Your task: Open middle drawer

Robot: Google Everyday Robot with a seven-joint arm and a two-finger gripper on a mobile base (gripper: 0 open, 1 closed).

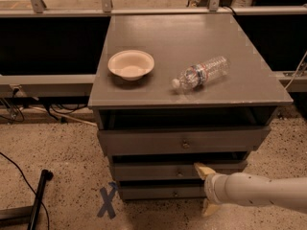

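Note:
The grey cabinet (192, 47) has three drawers. The middle drawer (144, 170) is a low grey panel with a small round knob (180, 172), and a dark gap shows above it. My gripper (200, 189) comes in from the lower right on a white arm (259, 191). It is open, with its fingers spread one above the other. The upper fingertip (201, 168) lies against the middle drawer's front, just right of the knob. The lower finger (209, 208) hangs below the bottom drawer (148, 192). The gripper holds nothing.
The top drawer (144, 142) stands out a little from the cabinet. A cream bowl (131, 64) and a lying plastic bottle (201, 73) rest on top. A blue tape cross (107, 201) and a black bar (37, 200) are on the speckled floor at the left.

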